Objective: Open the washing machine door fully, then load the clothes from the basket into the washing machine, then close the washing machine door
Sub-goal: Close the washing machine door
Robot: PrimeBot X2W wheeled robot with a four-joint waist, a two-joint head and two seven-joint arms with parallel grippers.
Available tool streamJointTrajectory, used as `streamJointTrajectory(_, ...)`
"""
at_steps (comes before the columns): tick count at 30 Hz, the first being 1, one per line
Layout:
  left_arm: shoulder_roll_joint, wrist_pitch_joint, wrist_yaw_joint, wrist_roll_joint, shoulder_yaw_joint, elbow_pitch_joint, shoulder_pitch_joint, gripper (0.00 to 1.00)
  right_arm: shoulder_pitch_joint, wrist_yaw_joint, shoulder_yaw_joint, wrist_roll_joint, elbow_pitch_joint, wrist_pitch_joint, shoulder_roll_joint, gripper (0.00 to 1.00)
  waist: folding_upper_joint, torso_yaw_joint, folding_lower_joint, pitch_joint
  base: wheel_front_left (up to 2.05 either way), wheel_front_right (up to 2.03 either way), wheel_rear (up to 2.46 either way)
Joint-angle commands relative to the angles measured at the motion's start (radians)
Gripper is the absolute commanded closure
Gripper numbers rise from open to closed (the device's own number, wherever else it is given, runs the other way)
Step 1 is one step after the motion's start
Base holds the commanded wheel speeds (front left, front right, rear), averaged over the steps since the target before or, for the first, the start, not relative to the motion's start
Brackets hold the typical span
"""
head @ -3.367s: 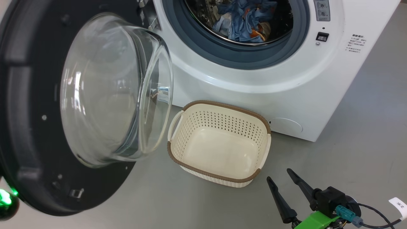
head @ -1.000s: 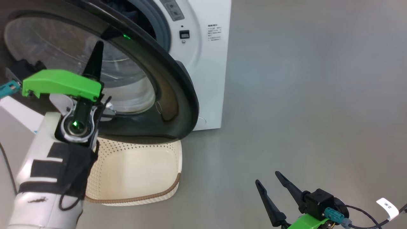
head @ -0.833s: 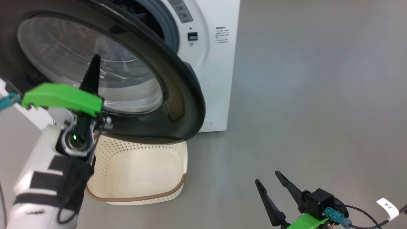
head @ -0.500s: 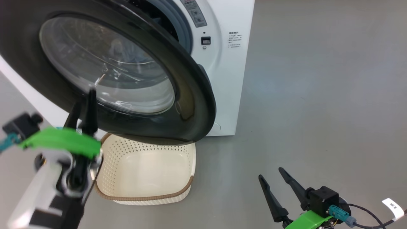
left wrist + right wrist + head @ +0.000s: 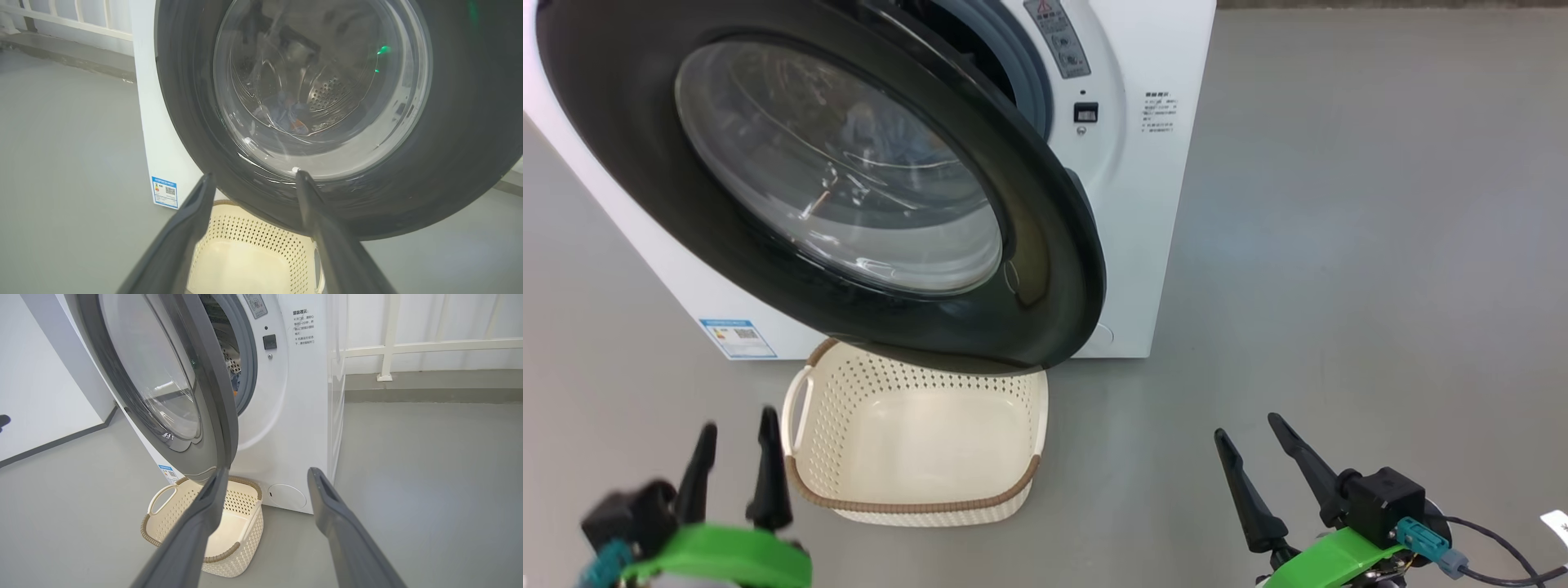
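The washing machine door (image 5: 1054,269), black-rimmed with a glass window, stands partly swung toward the white washing machine (image 5: 1143,204), a gap left at its latch side. Blue clothes (image 5: 292,118) lie inside the drum, seen through the glass. The cream basket (image 5: 915,506) sits empty on the floor under the door's lower edge. My left gripper (image 5: 735,469) hovers low at the basket's left, open and holding nothing, clear of the door. At the lower right, my right gripper (image 5: 1250,430) is open and empty too.
A blue label (image 5: 737,337) marks the machine's lower front corner. Bare grey floor (image 5: 1339,245) stretches to the right of the machine. A white railing (image 5: 392,347) runs along the wall behind it.
The door has swung from wide open to partly open. My left gripper, shut and up against the door a second ago, has opened and dropped back low. The head camera shifted.
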Motion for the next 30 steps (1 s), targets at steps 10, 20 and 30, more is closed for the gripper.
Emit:
streamJointTrajectory(10, -0.046, -0.006, -0.019, 0.212, 0.144, -0.091, 0.186, 0.0, 0.03, 0.003, 0.0, -0.017, -0.041, -0.005, 0.008, 0.0, 0.0, -0.014, 0.0, -0.049, 0.0, 0.0, 0.0)
streamJointTrajectory(20, -0.1, -0.006, -0.068, 0.31, 0.225, -0.149, 0.262, 0.0, 0.071, 0.003, -0.047, -0.025, -0.065, -0.005, 0.01, 0.0, 0.0, -0.038, 0.0, -0.071, 0.0, 0.0, 0.0)
streamJointTrajectory(30, -0.116, -0.006, -0.088, 0.332, 0.252, -0.145, 0.277, 0.0, 0.083, 0.003, -0.074, -0.043, -0.068, -0.005, 0.012, 0.0, 0.0, -0.056, 0.0, -0.082, 0.0, 0.0, 0.0)
